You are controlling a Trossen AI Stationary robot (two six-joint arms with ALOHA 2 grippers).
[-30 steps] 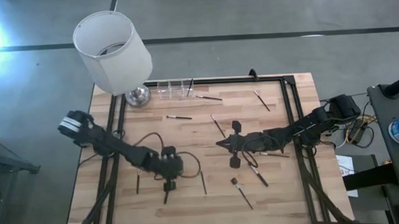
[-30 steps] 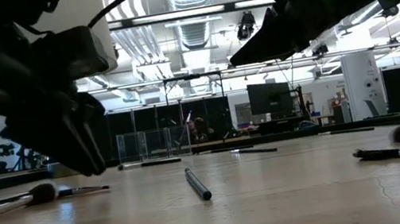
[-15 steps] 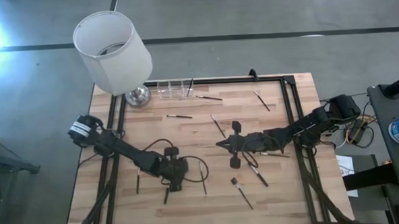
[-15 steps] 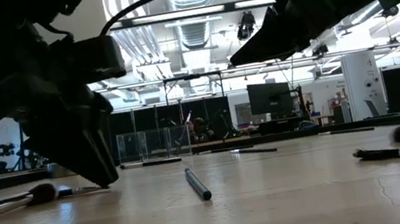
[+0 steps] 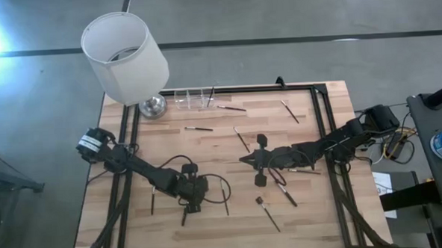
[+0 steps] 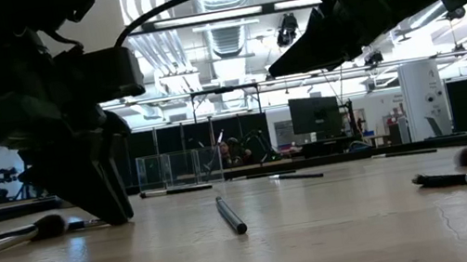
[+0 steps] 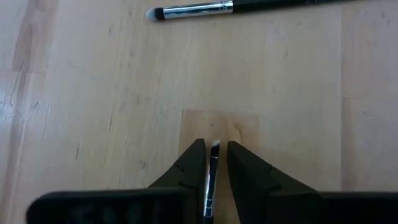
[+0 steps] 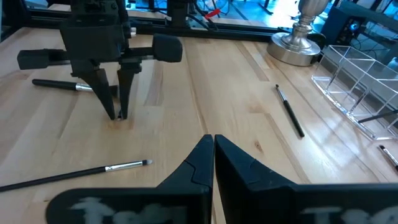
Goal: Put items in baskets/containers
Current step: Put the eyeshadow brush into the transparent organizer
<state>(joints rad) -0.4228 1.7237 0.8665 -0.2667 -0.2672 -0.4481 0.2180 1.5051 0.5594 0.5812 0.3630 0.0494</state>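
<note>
Mostly still to do. Clear holder standing at the far edge of the desk, just beside the lamp base; one brush apparently already standing in its end compartment, the other compartments looking empty as far as can be told. Many brushes lying loose on the wood: one near the holder, one in the middle of the desk, one a bit further toward the right arm, one near the far right corner, more near the front, among them a thin one and a thicker one.

Left gripper down at the desk surface in the front left part, jaws narrowed around a small brush, its pale tip showing between the two fingers; grip probably just forming, brush not yet lifted. Another brush lying well apart from it in the left wrist view.

Right gripper waiting above the middle of the desk, jaws pressed together, holding nothing.

Remaining: lift this brush, carry it to the holder, drop it in a compartment, then repeat for all the others.
</note>
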